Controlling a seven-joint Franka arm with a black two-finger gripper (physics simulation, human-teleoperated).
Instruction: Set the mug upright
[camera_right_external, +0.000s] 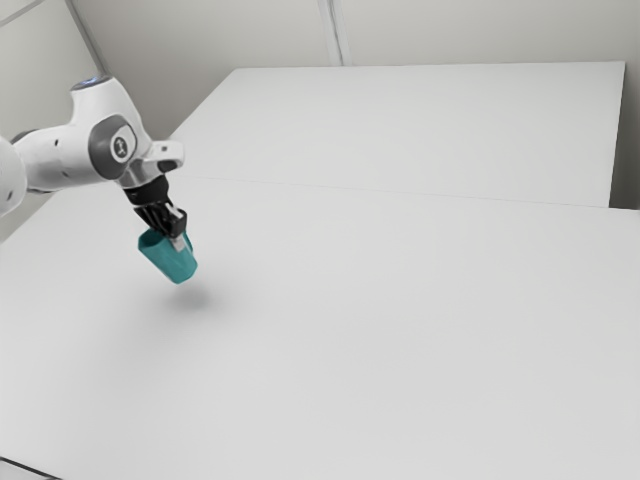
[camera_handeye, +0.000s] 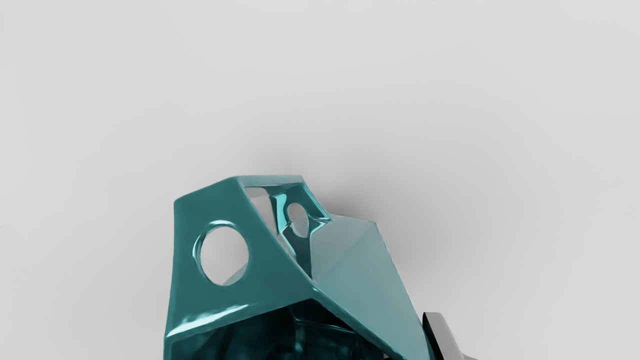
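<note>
Above the worktop (camera_right_external: 400, 340), near the exterior view's left, the mug (camera_right_external: 168, 258) is held at a tilt, its mouth turned up and toward that view's left, its base (camera_right_external: 184, 277) lower and toward the right. A soft shadow (camera_right_external: 190, 299) is cast beneath it, apart from the base, so no support seems to be had from below. The mug is pinched by the jaws near the rim: one is seen in the wrist view against the outer wall (camera_handeye: 370, 270), and the other appears to be set inside the mouth. The handle (camera_handeye: 207, 300), pierced by a round hole, is left free. As judged from this, the lean is now to be taken out before the weight is let go: the base should be swung under the rim by a slow turn of the wrist, then lowered until it is met flat by the worktop. If the mug is released while only an edge of the base is borne, it may be tipped over; if the turn is hurried, the thin wall may be let slip. Afterwards the jaws should be parted gently and drawn straight up, lest the rim be caught. Inside the mug, no contents can be made out in the dark part that shows.
</note>
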